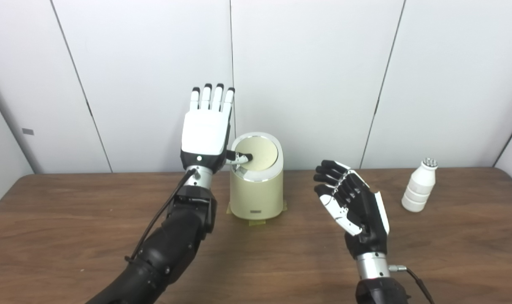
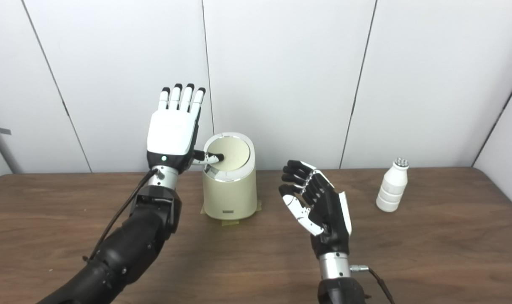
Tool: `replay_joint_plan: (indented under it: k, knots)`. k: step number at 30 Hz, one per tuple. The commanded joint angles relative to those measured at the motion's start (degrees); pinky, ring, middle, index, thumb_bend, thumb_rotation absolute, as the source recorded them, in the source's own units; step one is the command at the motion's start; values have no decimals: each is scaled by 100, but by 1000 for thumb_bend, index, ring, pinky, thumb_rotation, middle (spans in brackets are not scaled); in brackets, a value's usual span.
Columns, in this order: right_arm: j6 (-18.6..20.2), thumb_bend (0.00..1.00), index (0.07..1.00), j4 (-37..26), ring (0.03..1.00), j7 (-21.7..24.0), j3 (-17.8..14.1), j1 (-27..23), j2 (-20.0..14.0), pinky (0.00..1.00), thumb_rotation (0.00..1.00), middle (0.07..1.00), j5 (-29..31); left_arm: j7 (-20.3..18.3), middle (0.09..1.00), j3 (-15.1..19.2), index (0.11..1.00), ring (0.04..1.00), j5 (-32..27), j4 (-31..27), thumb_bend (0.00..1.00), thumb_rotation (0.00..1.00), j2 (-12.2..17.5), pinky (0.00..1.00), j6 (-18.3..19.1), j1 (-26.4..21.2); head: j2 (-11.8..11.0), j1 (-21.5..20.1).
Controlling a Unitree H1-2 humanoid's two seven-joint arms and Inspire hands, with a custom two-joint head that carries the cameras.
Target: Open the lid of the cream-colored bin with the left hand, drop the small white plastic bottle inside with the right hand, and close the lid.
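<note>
A cream-colored cylindrical bin (image 1: pixel 256 192) stands at the back middle of the wooden table, its round lid (image 1: pixel 260 154) flat and closed inside a silver rim. My left hand (image 1: pixel 206 131) is raised just left of the bin, fingers straight up and apart, its thumb stretched over the lid's left part. The small white plastic bottle (image 1: pixel 419 185) stands upright at the back right, apart from both hands. My right hand (image 1: pixel 352 202) hovers open between bin and bottle, palm turned left, fingers slightly curled, holding nothing.
The brown wooden table (image 1: pixel 70 236) runs up to white wall panels (image 1: pixel 323 63) close behind the bin and bottle. Yellowish tape patches (image 1: pixel 258 221) sit under the bin's base. My left forearm (image 1: pixel 171 245) crosses the table's front left.
</note>
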Motion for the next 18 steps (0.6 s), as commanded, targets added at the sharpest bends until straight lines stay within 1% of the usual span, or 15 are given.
replay_joint_plan:
  k: [1, 3, 5, 8, 11, 14, 18]
  knots:
    - [-85, 266, 675, -192, 677, -9, 12, -203, 37, 587, 275, 688, -29, -40, 1000, 73, 1000, 1000, 96, -57, 1000, 223, 186, 1000, -21, -235, 8, -5]
    - [-65, 266, 673, -203, 675, -17, 19, -202, 36, 587, 274, 687, -71, -77, 1000, 143, 1000, 1000, 53, -125, 999, 291, 184, 1000, 7, -201, -5, 1]
    - [-10, 261, 670, -228, 674, -18, 25, -198, 44, 586, 270, 686, -80, -93, 1000, 200, 1000, 1000, 55, -150, 964, 384, 168, 1000, 54, -186, -5, 1]
    - [-40, 257, 672, -212, 677, -10, 29, -195, 43, 586, 266, 688, -106, -174, 1000, 288, 1000, 1000, 51, -188, 947, 432, 142, 1000, 75, -173, -6, 16]
    - [-42, 257, 676, -205, 680, -5, 29, -195, 58, 590, 280, 691, -93, -247, 1000, 321, 1000, 1000, 91, -216, 960, 451, 144, 1000, 78, -173, 2, 6]
    - [-26, 257, 680, -205, 682, 4, 38, -194, 68, 596, 269, 693, -92, -113, 1000, 302, 1000, 1000, 115, -155, 991, 444, 164, 1000, -19, -213, 6, 1]
    - [-94, 260, 676, -151, 678, -12, 44, -208, 70, 589, 276, 690, -149, -15, 1000, 188, 1000, 1000, 208, -40, 1000, 435, 203, 1000, -148, -307, 2, -7]
